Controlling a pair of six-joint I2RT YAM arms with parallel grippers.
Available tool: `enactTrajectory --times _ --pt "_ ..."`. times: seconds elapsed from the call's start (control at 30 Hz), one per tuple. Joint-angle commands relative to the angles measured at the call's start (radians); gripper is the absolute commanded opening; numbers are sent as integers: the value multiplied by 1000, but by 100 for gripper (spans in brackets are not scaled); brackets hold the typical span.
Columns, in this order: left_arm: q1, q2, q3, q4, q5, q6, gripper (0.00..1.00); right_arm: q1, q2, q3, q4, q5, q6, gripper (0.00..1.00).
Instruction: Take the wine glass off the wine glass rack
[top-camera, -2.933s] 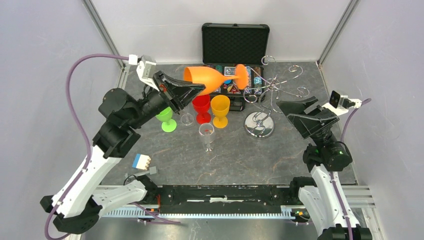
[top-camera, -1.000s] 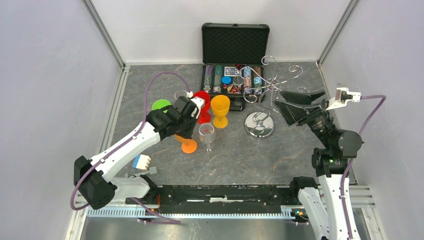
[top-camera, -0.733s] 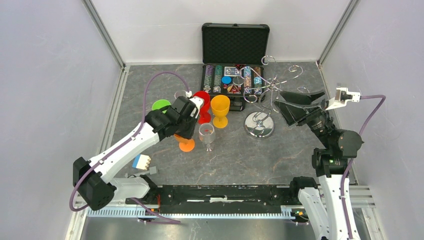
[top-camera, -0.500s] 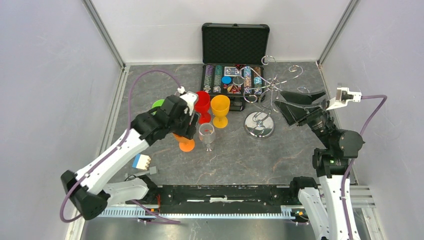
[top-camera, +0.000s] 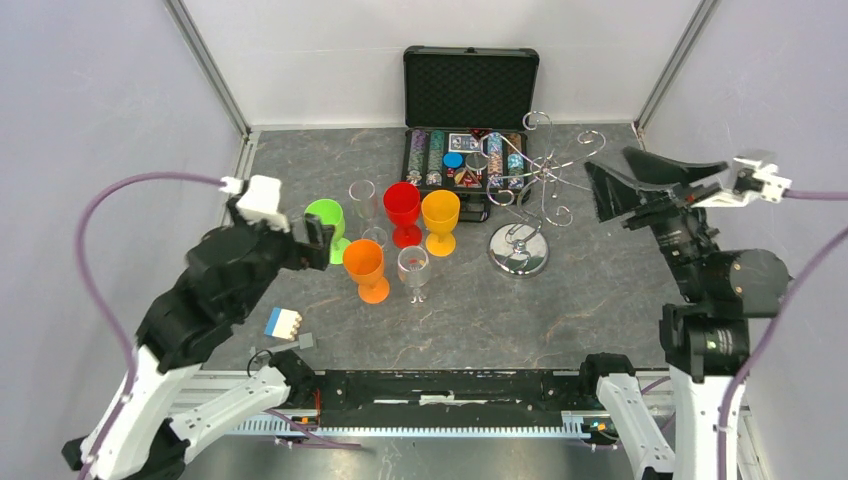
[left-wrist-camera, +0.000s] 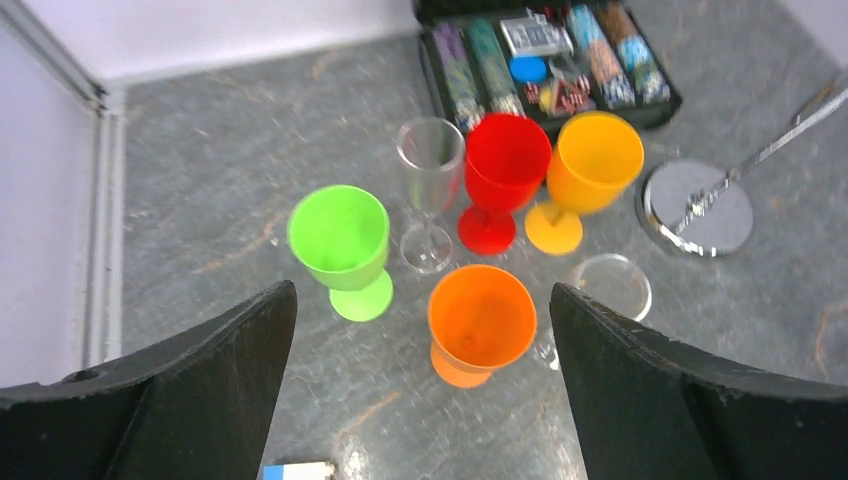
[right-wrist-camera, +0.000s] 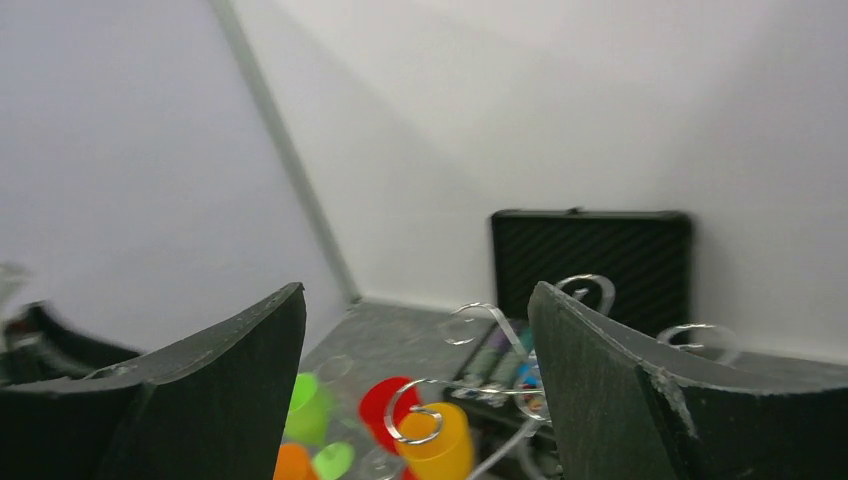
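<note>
The orange wine glass (top-camera: 365, 268) (left-wrist-camera: 480, 315) stands upright on the grey table, free of any gripper. My left gripper (top-camera: 310, 245) (left-wrist-camera: 422, 290) is open and hangs above and left of it, with nothing between its jaws. The wine glass rack (top-camera: 518, 250) is a silver wire stand on a round shiny base (left-wrist-camera: 698, 205); no glass shows on its curled hooks (right-wrist-camera: 480, 330). My right gripper (top-camera: 610, 175) (right-wrist-camera: 417, 290) is open and empty, raised to the right of the rack and facing it.
Around the orange glass stand a green glass (top-camera: 325, 225), a red glass (top-camera: 402, 210), a yellow glass (top-camera: 440, 220) and clear glasses (top-camera: 413, 268). An open black case with poker chips (top-camera: 468, 150) lies at the back. A small blue-and-white block (top-camera: 283, 322) sits near the front left.
My left gripper opened, let go of the orange glass standing on the table, and drew back up and to the left. The right arm lifted and shifted right, still open.
</note>
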Motion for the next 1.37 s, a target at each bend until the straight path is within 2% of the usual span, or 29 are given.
enactTrajectory --times 0.0,0.2,0.37,0.63,0.73,0.87,1.33 --pt "0 -125 38 66 -150 44 100 -2 -27 133 -305 276 -287 86" --pt "0 -305 13 116 -169 70 100 -2 -105 140 -439 545 -381 86" --pt "1 -416 -6 128 -222 102 100 -2 -211 91 -475 776 -369 86" --pt "3 -515 -29 129 -340 92 100 -2 -290 43 -497 935 -340 86" --pt "4 -530 -32 132 -370 92 100 -3 -324 16 -487 972 -328 90" --pt "4 -516 -34 123 -399 91 100 -2 -359 -16 -441 941 -360 98" --pt "4 -474 -48 108 -425 70 100 -2 -346 -41 -420 915 -341 98"
